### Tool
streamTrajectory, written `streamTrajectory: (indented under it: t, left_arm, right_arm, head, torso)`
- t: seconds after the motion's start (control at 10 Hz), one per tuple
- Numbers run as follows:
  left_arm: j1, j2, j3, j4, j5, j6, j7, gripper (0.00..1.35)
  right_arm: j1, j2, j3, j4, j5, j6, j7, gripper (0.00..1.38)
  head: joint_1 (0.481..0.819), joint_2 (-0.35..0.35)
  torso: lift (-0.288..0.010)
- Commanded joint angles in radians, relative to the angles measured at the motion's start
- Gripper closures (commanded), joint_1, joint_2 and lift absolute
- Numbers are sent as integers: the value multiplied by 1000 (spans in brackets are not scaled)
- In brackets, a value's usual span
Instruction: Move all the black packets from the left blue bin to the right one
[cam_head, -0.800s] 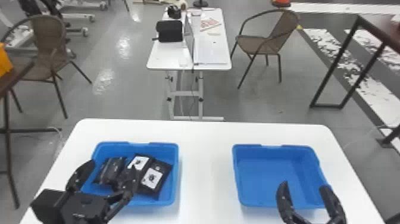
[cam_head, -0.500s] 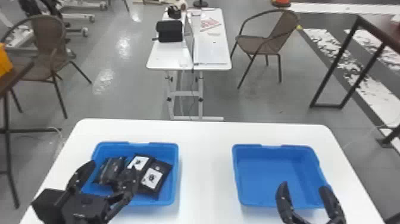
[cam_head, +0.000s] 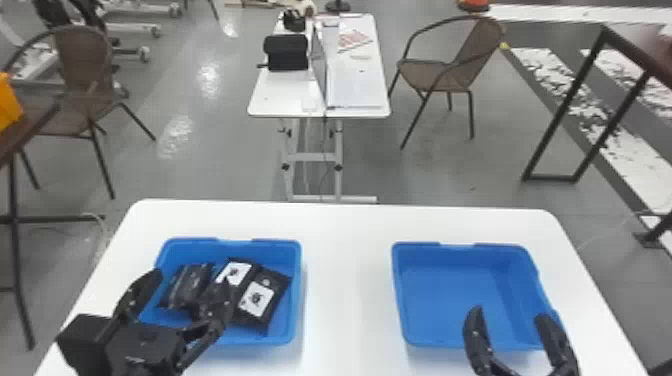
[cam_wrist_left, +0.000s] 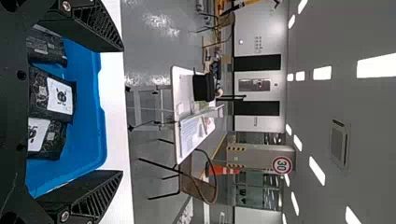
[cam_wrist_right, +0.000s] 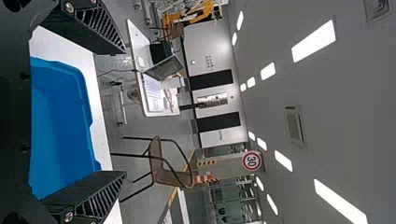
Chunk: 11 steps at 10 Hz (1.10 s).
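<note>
Left claw (cam_head: 192, 281) spread, empty, lower left of frame, near side of left blue bin (cam_head: 296, 300). Black packets (cam_head: 256, 299) inside, long axes slanting up-right; I'd align there. Right claw (cam_head: 509, 312) spread, lower right, farther off.

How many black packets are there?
3, side by side in the left blue bin: the left packet, the middle packet and the right packet. The last two show white labels. More could be hidden underneath.
</note>
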<state>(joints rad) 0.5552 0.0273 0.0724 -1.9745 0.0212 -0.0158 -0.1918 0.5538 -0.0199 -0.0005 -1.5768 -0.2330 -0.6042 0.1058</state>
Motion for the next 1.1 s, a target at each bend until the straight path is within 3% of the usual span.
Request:
streamTrajectory:
  t: [0.0, 0.2, 0.3, 0.4, 0.5, 0.6, 0.8, 1.0]
  left_arm:
    - [-31, -4, 3, 0, 23, 71, 2, 94]
    - [-95, -21, 15, -4, 29, 189, 3, 94]
    - [-130, -30, 29, -3, 89, 316, 8, 96]
    - [-179, -30, 50, -3, 89, 433, -2, 96]
    - [-212, -12, 47, 8, 59, 436, -9, 96]
    - [-241, 5, 52, 25, 94, 459, 8, 96]
    - [-330, -1, 87, 26, 91, 703, 32, 85]
    - [-396, 19, 109, 114, 118, 783, 25, 153]
  right_arm:
    - [0, 0, 4, 3, -6, 1, 0, 94]
    - [-5, -2, 10, 8, -12, 1, 2, 94]
    - [-8, -5, 13, 11, -16, 1, 3, 94]
    - [-11, -9, 20, 14, -22, 1, 3, 94]
    - [-17, -12, 28, 20, -28, 1, 3, 96]
    - [-26, -17, 37, 29, -34, 1, 3, 96]
    - [-34, -17, 45, 35, -40, 1, 8, 96]
    - [-54, -20, 50, 44, -46, 4, 18, 96]
  head:
    - [695, -27]
    - [695, -21]
    - [695, -17]
    - [695, -10]
    - [695, -7]
    - [695, 1]
    - [695, 30]
    - [695, 52]
  torso:
    - [0]
    - [0]
    - [0]
    - [0]
    - [0]
    - [0]
    - [0]
    - [0]
